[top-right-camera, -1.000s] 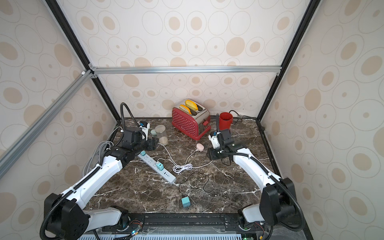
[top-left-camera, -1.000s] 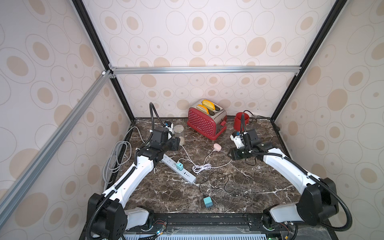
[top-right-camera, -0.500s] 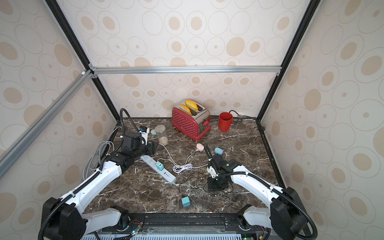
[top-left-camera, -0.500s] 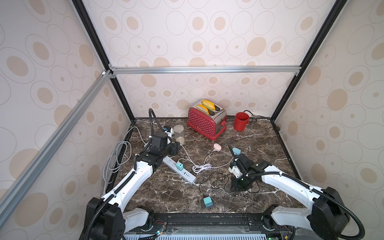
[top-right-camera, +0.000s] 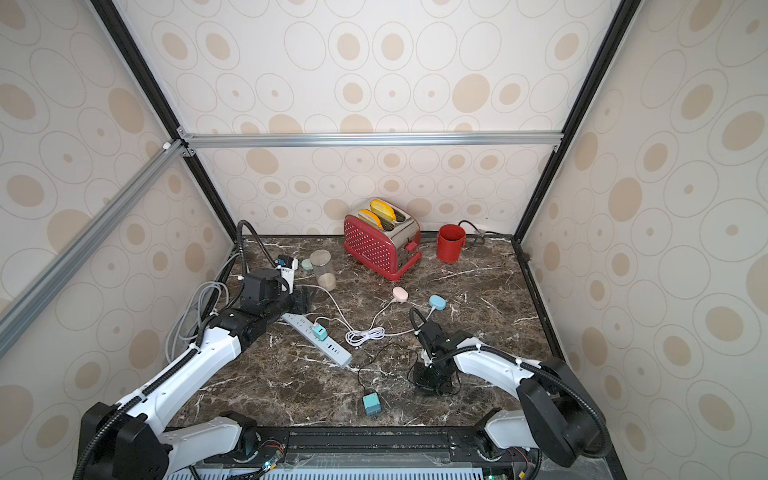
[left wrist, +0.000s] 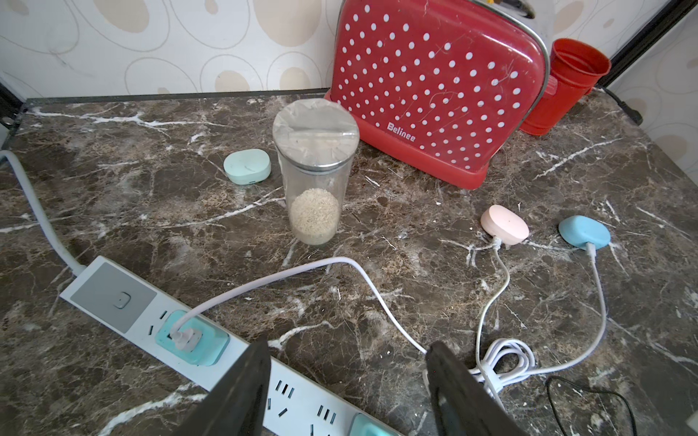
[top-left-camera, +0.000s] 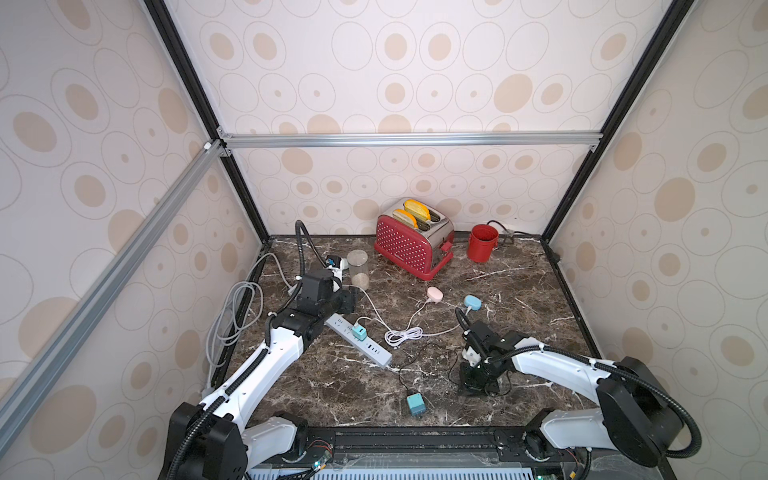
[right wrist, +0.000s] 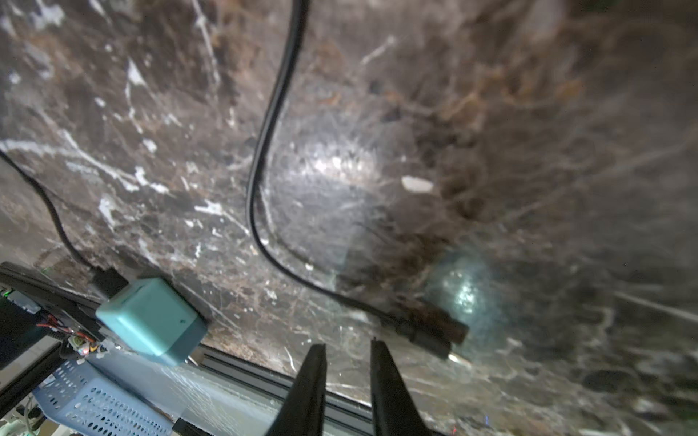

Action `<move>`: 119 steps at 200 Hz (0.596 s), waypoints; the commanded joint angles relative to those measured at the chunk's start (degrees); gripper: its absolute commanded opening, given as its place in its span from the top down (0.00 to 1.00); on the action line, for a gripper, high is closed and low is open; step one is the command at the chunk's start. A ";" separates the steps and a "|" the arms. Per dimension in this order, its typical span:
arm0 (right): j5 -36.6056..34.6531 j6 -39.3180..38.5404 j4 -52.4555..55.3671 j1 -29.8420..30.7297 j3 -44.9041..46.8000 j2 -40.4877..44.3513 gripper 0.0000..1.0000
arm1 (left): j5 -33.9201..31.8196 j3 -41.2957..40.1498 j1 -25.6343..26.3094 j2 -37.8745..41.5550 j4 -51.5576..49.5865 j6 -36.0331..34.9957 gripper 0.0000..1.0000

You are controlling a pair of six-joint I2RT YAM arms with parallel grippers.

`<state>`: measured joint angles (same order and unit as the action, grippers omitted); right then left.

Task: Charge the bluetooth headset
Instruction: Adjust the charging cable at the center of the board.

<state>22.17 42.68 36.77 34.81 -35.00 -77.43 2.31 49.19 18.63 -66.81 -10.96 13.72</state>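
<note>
Down low with the right gripper (right wrist: pixel 348 344), narrowly parted and clamping nothing, tips just beside the plug (right wrist: pixel 430 328) on the black cable (right wrist: pixel 260 170). Looks small, stiff and light, dragging thin limp cable back toward the adapter (right wrist: pixel 151 321): best pinched across the moulded body, never by the cable. Over the strip (left wrist: pixel 113 298), left gripper (left wrist: pixel 347 343) spread wide and empty. Left of the jar (left wrist: pixel 315 177), well apart from that plug, the mint case (left wrist: pixel 247 166), lying flat with no lead in it. Smooth, rounded, probably light and slippery; likely to skate under a pushed-in plug, so worth bracing from behind.
</note>
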 commanded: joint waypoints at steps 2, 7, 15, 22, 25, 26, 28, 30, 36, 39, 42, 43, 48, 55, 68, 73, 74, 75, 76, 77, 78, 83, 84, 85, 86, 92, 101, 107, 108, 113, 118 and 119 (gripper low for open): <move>-3.71 3.01 -1.25 0.08 0.29 -1.00 0.75 | -4.13 2.05 -0.62 0.31 -0.49 -1.64 0.33; -4.40 2.78 -1.12 -0.24 0.21 -1.27 0.75 | -4.96 2.57 -0.90 -0.15 -0.75 -1.68 0.32; -4.94 2.32 -1.23 -1.29 0.19 -1.69 0.75 | -5.86 3.58 -1.45 -1.25 -1.25 -2.01 0.32; -5.14 1.64 -1.75 -2.73 0.20 -2.01 0.75 | -6.12 4.72 -2.34 -2.71 -1.82 -2.26 0.32; -5.20 1.37 -2.01 -3.35 0.20 -2.17 0.75 | -6.21 5.33 -2.81 -3.36 -2.05 -2.38 0.32; -5.21 1.23 -2.08 -3.61 0.20 -2.18 0.75 | -6.24 5.49 -2.94 -3.70 -2.14 -2.42 0.32; -5.25 1.08 -2.13 -4.02 0.16 -2.24 0.75 | -6.25 5.92 -3.26 -4.17 -2.38 -2.46 0.32; -5.22 0.85 -2.27 -4.52 0.12 -2.28 0.75 | -6.37 6.34 -3.58 -4.75 -2.59 -2.59 0.32; -5.44 0.01 -2.64 -5.97 -0.09 -2.35 0.75 | -6.58 7.73 -4.62 -6.43 -3.26 -2.67 0.32; -5.52 -0.46 -2.81 -6.66 -0.19 -2.31 0.75 | -6.69 8.49 -5.27 -7.32 -3.57 -2.72 0.32; -5.63 -0.98 -2.80 -7.53 -0.53 -2.31 0.75 | -6.70 9.35 -5.95 -8.21 -3.80 -2.85 0.32; -5.73 -1.13 -2.74 -7.72 -0.61 -2.34 0.75 | -6.70 9.57 -6.10 -8.50 -3.89 -2.92 0.32; -5.96 -2.07 -2.58 -8.87 -1.10 -2.25 0.74 | -6.51 10.86 -7.14 -10.04 -4.11 -3.41 0.32; -6.11 -3.67 -2.26 -10.23 -2.02 -2.29 0.74 | -5.93 13.07 -8.49 -12.31 -4.55 -4.65 0.32; -5.94 -7.00 -0.74 -11.87 -4.05 -2.32 0.72 | -5.69 17.77 -11.23 -16.55 -6.46 -8.36 0.32; -5.67 -8.28 -0.10 -12.14 -4.76 -2.37 0.70 | -4.74 19.90 -12.44 -18.16 -7.30 -10.24 0.33; -5.62 -8.60 0.02 -12.14 -4.92 -2.38 0.70 | -4.53 20.29 -12.72 -18.61 -7.44 -10.53 0.33; -5.55 -8.85 0.12 -12.22 -5.00 -2.33 0.70 | -4.30 20.71 -12.95 -18.97 -7.60 -10.85 0.33; -5.51 -9.06 0.22 -12.22 -5.08 -2.35 0.69 | -4.09 21.09 -13.16 -19.32 -7.81 -11.27 0.33; -5.40 -9.30 0.27 -12.26 -5.16 -2.32 0.69 | -3.90 21.55 -13.48 -19.63 -7.96 -11.61 0.33; -5.22 -9.60 0.27 -12.29 -5.30 -2.36 0.69 | -3.76 21.95 -13.73 -20.10 -8.04 -11.92 0.33; -4.55 -10.74 0.76 -12.33 -5.81 -2.38 0.67 | -2.62 24.02 -15.00 -21.99 -8.71 -13.48 0.35; -4.44 -10.97 0.80 -12.32 -5.84 -2.38 0.67 | -2.42 24.37 -15.19 -22.33 -8.90 -13.86 0.35; -4.17 -11.18 0.87 -12.31 -5.85 -2.33 0.66 | -2.19 24.90 -15.51 -22.67 -9.03 -14.23 0.35; -3.99 -11.33 0.90 -12.31 -5.95 -2.35 0.66 | -1.94 25.30 -15.79 -23.15 -9.19 -14.54 0.35; -2.96 -12.14 1.23 -12.35 -6.08 -2.21 0.64 | -0.04 27.88 -17.08 -25.58 -10.48 -17.31 0.36; -1.07 -13.16 0.97 -12.35 -5.92 -1.95 0.61 | 4.17 31.60 -18.58 -28.81 -11.78 -22.70 0.37; 0.02 -13.55 0.72 -12.38 -5.68 -1.78 0.60 | 5.90 33.18 -19.11 -31.04 -11.81 -27.01 0.37; 0.13 -13.57 0.69 -12.34 -5.60 -1.77 0.60 | 6.33 33.44 -19.13 -31.38 -11.80 -27.75 0.37; 0.76 -13.83 0.59 -12.39 -5.46 -1.61 0.59 | 7.60 34.66 -19.37 -32.89 -12.16 -31.79 0.37; 1.33 -14.01 0.49 -12.37 -5.24 -1.50 0.58 | 8.63 35.86 -19.38 -34.46 -12.93 -36.10 0.38; 1.40 -14.06 0.54 -12.38 -5.20 -1.46 0.58 | 8.88 36.10 -19.40 -34.72 -13.11 -36.90 0.38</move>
<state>20.23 32.62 35.27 22.70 -40.29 -79.44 3.22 79.18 0.84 -95.96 -18.92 -3.14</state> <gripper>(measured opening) 0.406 0.627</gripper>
